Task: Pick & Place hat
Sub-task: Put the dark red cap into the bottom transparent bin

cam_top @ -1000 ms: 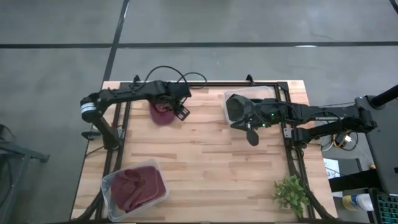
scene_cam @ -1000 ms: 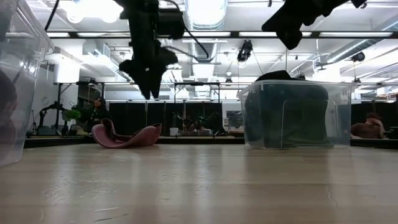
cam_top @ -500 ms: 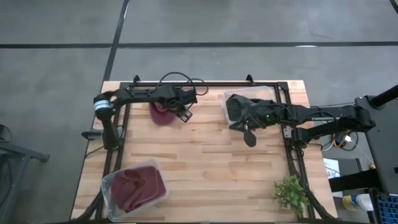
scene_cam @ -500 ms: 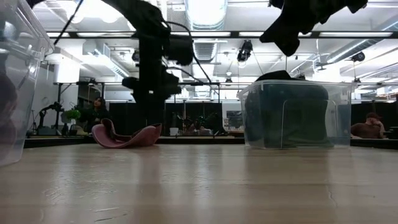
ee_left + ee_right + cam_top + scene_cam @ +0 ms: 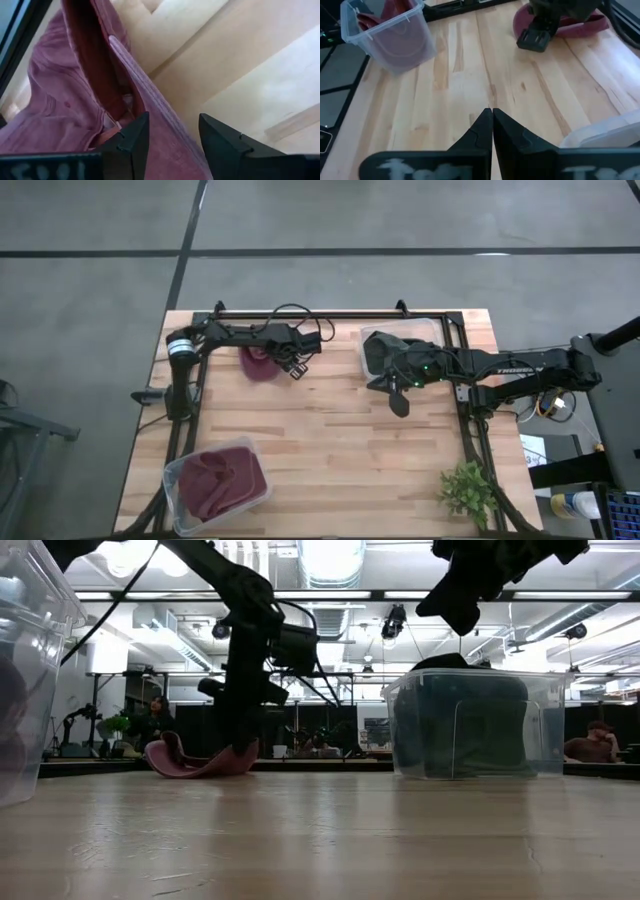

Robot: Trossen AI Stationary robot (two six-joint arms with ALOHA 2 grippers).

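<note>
near the front-left corner of the table you have a clear bin (image 5: 216, 482) filled with maroon cloth, well away from the action. along the far edge, left of centre, the maroon hat (image 5: 259, 362) lies loose on the wood, and your left gripper (image 5: 293, 364) is right on it, reaching in from the left side. its jaws are spread, and the wrist view shows the hat's stiff brim (image 5: 150, 102) running lengthwise into the gap between the two fingers (image 5: 131, 142), so the edge lies along your line of reach, not across it. judging from that, closing now should pinch the brim; whether the fingers touch the cloth yet, you cannot tell. further right, near the far-right corner, the right gripper (image 5: 399, 395) hangs above the wood just beside the bin of dark hats (image 5: 385, 348), jaws pressed together, well apart from the maroon hat. the left arm is the nearer one.
</note>
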